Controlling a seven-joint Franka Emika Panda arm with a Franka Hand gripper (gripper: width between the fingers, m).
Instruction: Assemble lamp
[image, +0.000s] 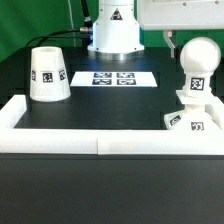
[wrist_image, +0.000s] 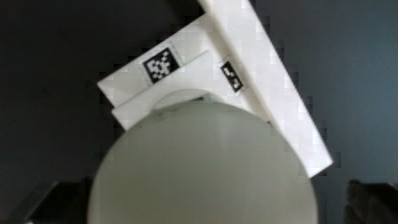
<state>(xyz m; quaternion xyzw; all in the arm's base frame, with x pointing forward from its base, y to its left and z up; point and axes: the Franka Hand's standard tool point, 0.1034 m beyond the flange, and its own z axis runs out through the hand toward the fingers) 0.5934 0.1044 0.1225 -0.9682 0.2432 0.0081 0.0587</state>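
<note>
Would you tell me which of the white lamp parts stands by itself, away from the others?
The shade, the truncated cone at the exterior view's left; the bulb and base are together at the exterior view's right.

open table (image: 105, 108) between shade (image: 47, 75), bulb (image: 198, 62); wall (image: 100, 145) rims edge

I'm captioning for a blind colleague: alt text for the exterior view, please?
White bulb upright over the base at the exterior view's right, by a white rail. The shade stands at the exterior view's left, marker board between, on a black table.
</note>
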